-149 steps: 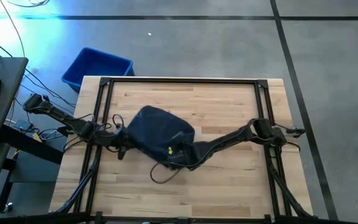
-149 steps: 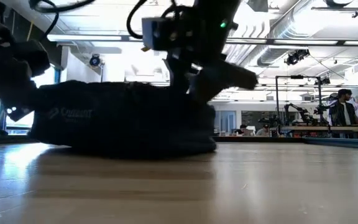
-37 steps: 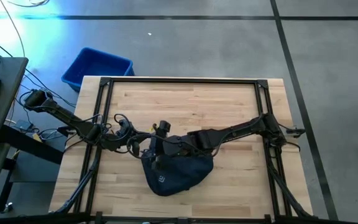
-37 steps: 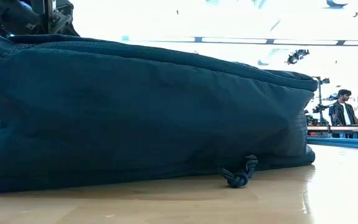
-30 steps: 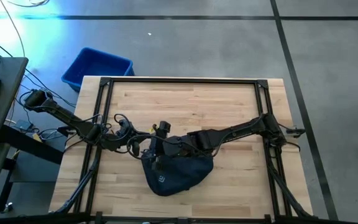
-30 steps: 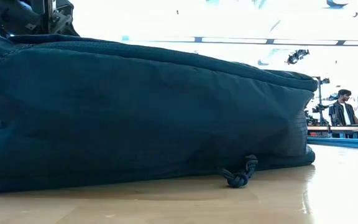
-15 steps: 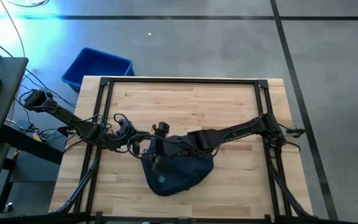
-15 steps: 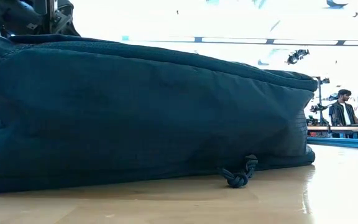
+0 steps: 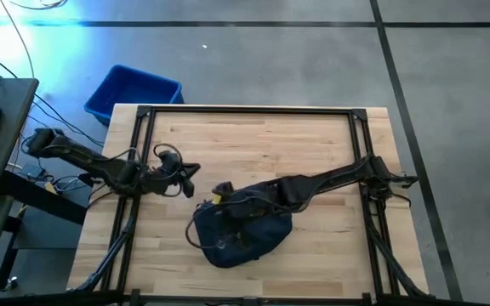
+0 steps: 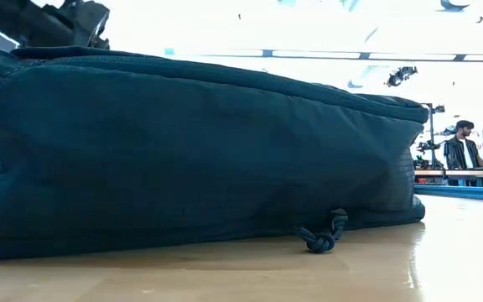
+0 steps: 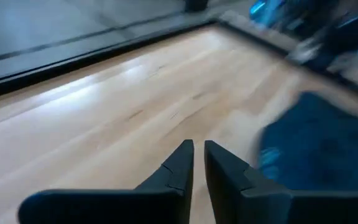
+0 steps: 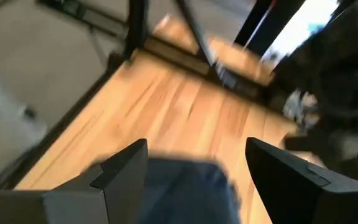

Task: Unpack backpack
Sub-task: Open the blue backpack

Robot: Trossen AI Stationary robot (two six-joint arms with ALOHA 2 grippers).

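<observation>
While the dark navy soft fabric backpack (image 9: 241, 231) lies flat on the pale wooden surface (image 9: 304, 153), toward its near edge and a little left of centre, the two arms stand very differently. The right arm reaches in across the surface and its fingers (image 9: 225, 196) sit over the bag's far left corner; the right wrist view shows them (image 12: 194, 163) spread wide with blue fabric between them, but whether they are actually pinching cloth I cannot tell. The left arm's fingers (image 9: 192, 168) are out over bare wood, just beside the bag and not touching it, with only a thin slit between the tips (image 11: 198, 157) and nothing in them.

The main risk is that the right arm lifts or pulls with nothing truly caught, so the soft cloth slips out and the bag stays unopened. If it does catch only a loose fold, a pull could drag the whole bag toward the near edge (it already lies close to it in the low view), and the knotted dark cord (image 10: 324, 234) at its base could snag. With the left arm off the bag, nothing pins it down. The bright blue rigid plastic bin (image 9: 132, 91) sits on the floor beyond the far left corner, well apart.
</observation>
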